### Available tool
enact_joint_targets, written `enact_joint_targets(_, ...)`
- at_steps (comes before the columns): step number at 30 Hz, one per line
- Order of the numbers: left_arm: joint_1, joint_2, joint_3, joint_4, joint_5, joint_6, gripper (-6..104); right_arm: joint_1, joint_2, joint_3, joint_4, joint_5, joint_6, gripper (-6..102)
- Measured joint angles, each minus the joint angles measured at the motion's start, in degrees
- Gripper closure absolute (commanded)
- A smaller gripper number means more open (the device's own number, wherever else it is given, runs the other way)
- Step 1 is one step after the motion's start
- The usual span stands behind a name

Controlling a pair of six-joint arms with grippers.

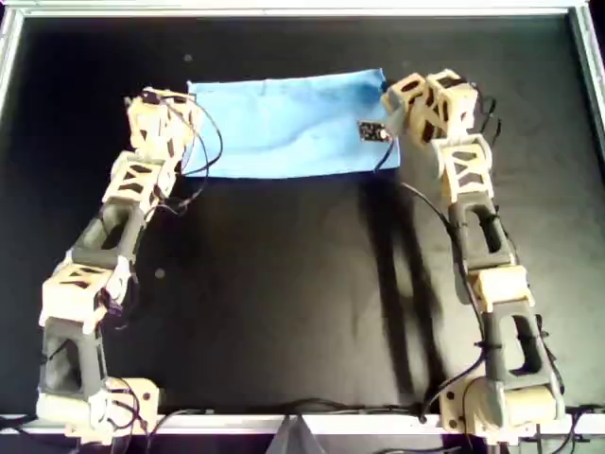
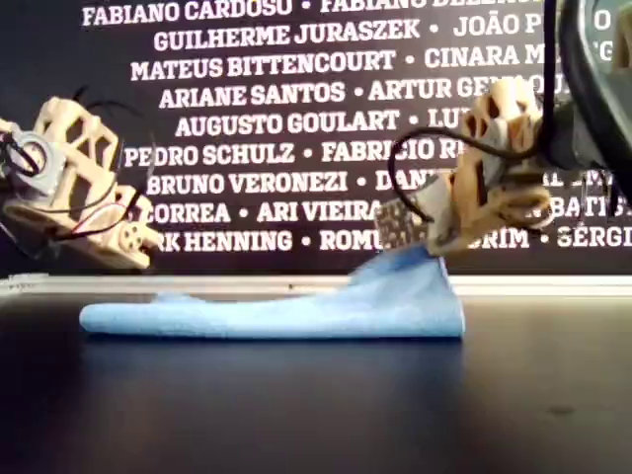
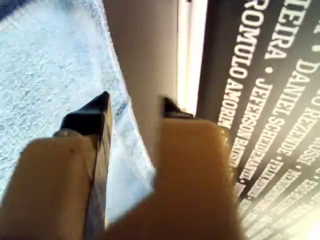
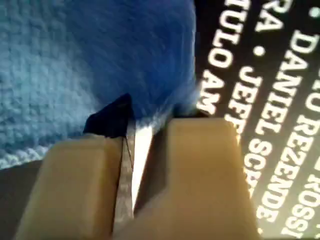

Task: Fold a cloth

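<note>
- Overhead view: the cloth [image 1: 284, 128] is seen lying as a wide band on the far part of the black desk [image 1: 284, 303]. One arm is placed at each short end of the cloth. A small dark circuit board is seen on the right end effector [image 1: 395, 106], near one end of the cloth; the left end effector [image 1: 175, 112] stands at the opposite end.
- Exterior view: the cloth [image 2: 286, 311] is shown mostly flat, with one corner drawn up into a peak under the right end effector [image 2: 434, 232]. The left end effector [image 2: 133, 237] is held above the low end of the cloth, with no fabric raised there. A name-covered wall [image 2: 276, 118] stands behind the cloth.
- Left wrist view: the left end effector [image 3: 132, 107] is seen with its jaws apart over the cloth [image 3: 45, 80] edge; nothing is gripped.
- Right wrist view: the right end effector [image 4: 147, 117] is seen with its jaws parted, letting go of the cloth [image 4: 90, 55].
- Judgement: the step in hand appears to be letting go of the cloth after a fold. It would be done well if both pairs of jaws opened fully and left the cloth lying flat. Both arms should then draw away without lifting the cloth, so the band is not skewed or dragged.
</note>
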Motion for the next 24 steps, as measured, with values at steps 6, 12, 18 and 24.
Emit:
enact_joint_targets(6, 0.0, -0.5, 0.0, 0.0, 0.0, 0.0, 32, -0.1, -0.1, 0.0, 0.0, 0.0, 0.53, 40)
enact_joint_targets(12, 0.0, -0.4, 0.0, 0.2, -0.3, 0.0, 32, -0.1, 0.4, 0.0, 0.0, 0.0, 0.18, 39)
enact_joint_targets(18, 0.0, 14.4, 9.8, 5.8, -0.3, 0.0, 32, -2.0, 10.5, 0.1, 3.7, 0.0, 0.53, 39)
enact_joint_targets(24, 0.3, 50.5, 31.9, 15.7, -0.3, 0.0, 33, -5.5, 30.9, -0.1, 24.0, 0.0, 0.53, 39)
